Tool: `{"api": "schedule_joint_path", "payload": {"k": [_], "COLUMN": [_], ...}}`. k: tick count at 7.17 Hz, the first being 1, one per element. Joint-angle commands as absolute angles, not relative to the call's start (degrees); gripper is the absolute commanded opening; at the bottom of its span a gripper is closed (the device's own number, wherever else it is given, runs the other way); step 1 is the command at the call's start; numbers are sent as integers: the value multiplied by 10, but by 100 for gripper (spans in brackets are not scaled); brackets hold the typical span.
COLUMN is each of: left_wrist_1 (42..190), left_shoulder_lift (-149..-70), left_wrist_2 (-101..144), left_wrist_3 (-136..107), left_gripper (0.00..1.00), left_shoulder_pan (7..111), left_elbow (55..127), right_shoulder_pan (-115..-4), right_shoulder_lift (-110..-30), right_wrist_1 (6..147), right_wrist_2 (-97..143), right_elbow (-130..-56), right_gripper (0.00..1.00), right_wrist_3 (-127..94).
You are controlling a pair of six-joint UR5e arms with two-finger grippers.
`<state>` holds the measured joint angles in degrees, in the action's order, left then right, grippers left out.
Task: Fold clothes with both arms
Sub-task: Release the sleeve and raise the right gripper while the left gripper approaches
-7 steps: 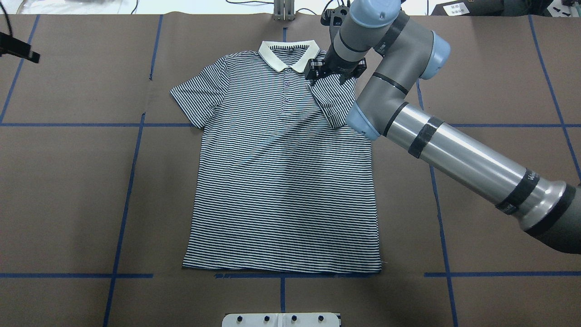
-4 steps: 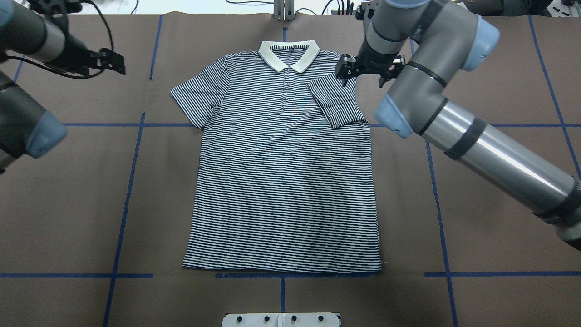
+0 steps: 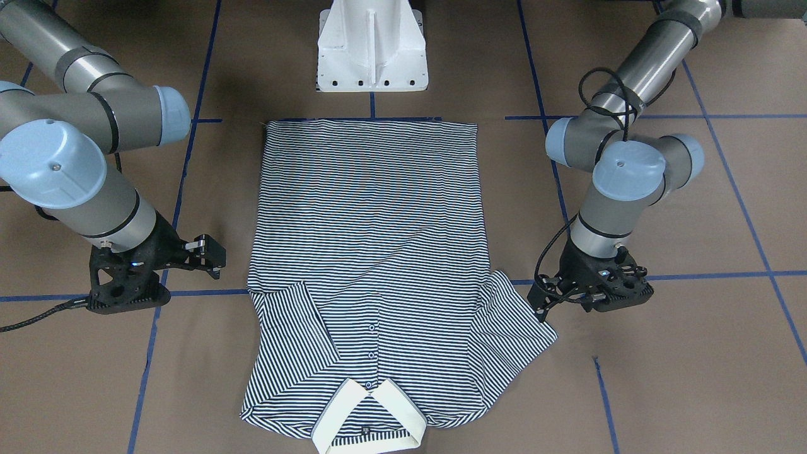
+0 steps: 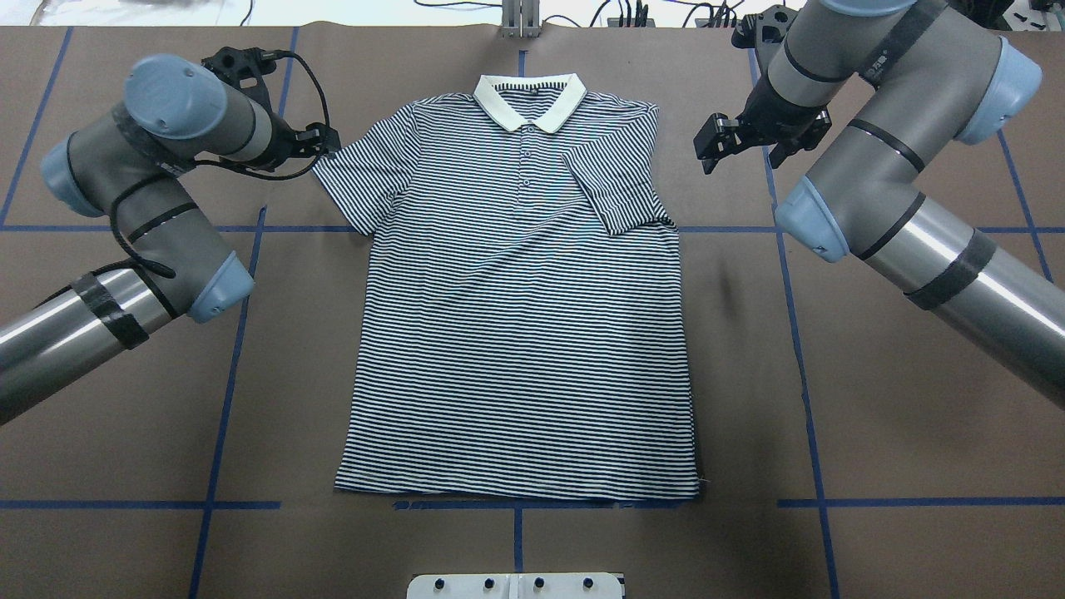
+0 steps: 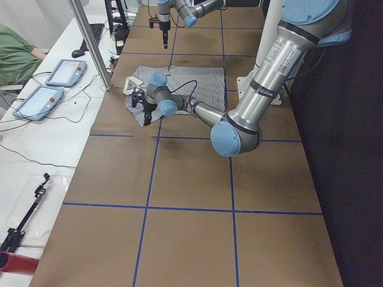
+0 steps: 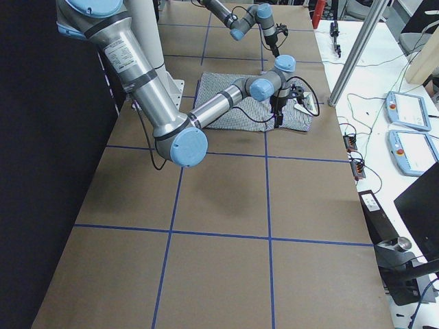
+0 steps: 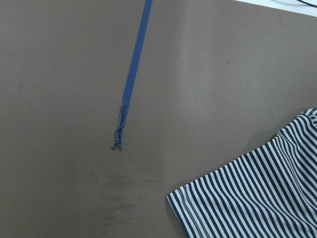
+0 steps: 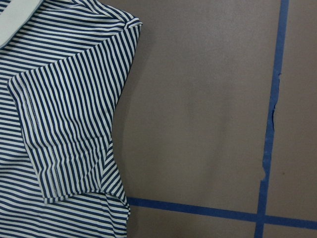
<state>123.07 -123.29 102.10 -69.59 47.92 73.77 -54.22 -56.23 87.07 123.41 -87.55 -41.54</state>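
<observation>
- The shirt (image 4: 516,349) lies flat and front up in the middle of the table, with its collar (image 4: 499,104) away from the robot. Its right sleeve (image 4: 616,187) is already folded in over the chest, and the left sleeve (image 4: 358,183) lies spread out.
- The left gripper (image 4: 323,141) sits just beside the left sleeve's tip. Its jaws are apart.
- Risk: a shallow pinch may slip off the hem. A hard downward press may catch the brown cover (image 4: 125,399) too and drag the shirt askew.
- The right gripper (image 4: 743,154) hangs off the shirt, near the right shoulder. Its jaws look spread and hold nothing.
- Risk: if it swings back low, it may snag the folded sleeve and undo it.
- Risk: a left fold carried too far would land uneven over the buttons (image 4: 526,166).
- Around: blue tape (image 4: 241,333) with a frayed end (image 7: 118,139) near the left sleeve, which a finger might catch. The white base (image 3: 372,44) stands by the hem, and tablets (image 5: 63,72) and a person (image 5: 12,57) are off the table.
- Nothing lies between the left gripper and the sleeve.
</observation>
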Motion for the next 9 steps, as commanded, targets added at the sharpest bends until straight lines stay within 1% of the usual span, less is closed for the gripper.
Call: {"api": "schedule_joint_path", "payload": {"k": [1, 3, 4, 5, 6, 7, 8, 9], "left_wrist_1": [1260, 1293, 1301, 1300, 1300, 1300, 1296, 1293], "left_shoulder_lift": [-1257, -1278, -1279, -1279, -1279, -1280, -1283, -1288], "left_wrist_2": [980, 979, 979, 979, 980, 980, 982, 983], "left_wrist_3": [-700, -697, -696, -694, -692, -690, -690, -690], "left_gripper": [97, 96, 94, 84, 60, 39, 16, 1], "left_shoulder_pan": [458, 458, 458, 458, 458, 458, 459, 458], "left_elbow": [684, 626, 621, 621, 621, 623, 625, 626], "right_shoulder_pan": [-542, -541, -541, -541, -541, -541, -541, -541], "right_shoulder_lift": [-566, -564, -563, -563, -563, -563, -562, -563], "right_wrist_1": [868, 868, 867, 867, 868, 868, 868, 868], "right_wrist_2": [1234, 1233, 1233, 1233, 1233, 1233, 1233, 1233], "right_elbow": [-876, -875, -875, -875, -875, -875, -875, -875], "right_gripper": [100, 100, 100, 100, 100, 100, 100, 100], "right_wrist_3": [-416, -420, -422, -422, -422, -422, -422, -422]}}
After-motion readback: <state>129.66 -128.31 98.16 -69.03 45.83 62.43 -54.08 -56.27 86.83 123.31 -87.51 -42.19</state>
